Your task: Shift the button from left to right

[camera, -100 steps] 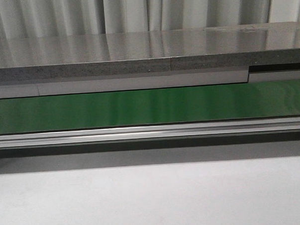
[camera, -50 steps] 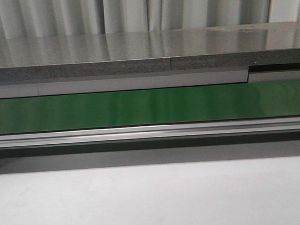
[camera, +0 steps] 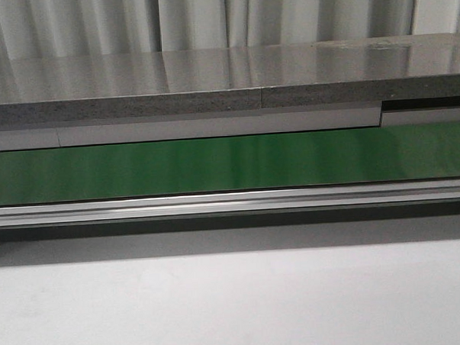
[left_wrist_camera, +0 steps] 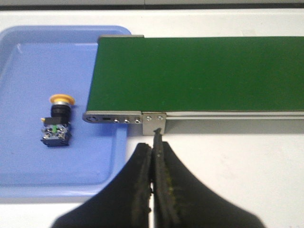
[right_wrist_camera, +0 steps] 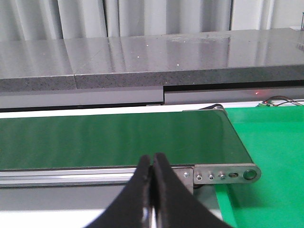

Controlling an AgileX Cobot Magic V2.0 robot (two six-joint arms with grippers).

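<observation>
The button (left_wrist_camera: 57, 122), round yellow head on a boxy dark body, lies in a smooth blue tray (left_wrist_camera: 28, 178). Beside it runs the matte green belt (left_wrist_camera: 199, 71). Both black grippers, left (left_wrist_camera: 153, 152) and right (right_wrist_camera: 152, 166), have their fingers pressed together, empty.

Only the pincers show. The left pincer (left_wrist_camera: 153, 142) has two black, matte fingers (left_wrist_camera: 137, 180) that widen toward the wrist, their inner edges rough and flecked with yellowish specks. The right pincer (right_wrist_camera: 152, 161) has the same smooth black tapering fingers (right_wrist_camera: 166, 194).
</observation>
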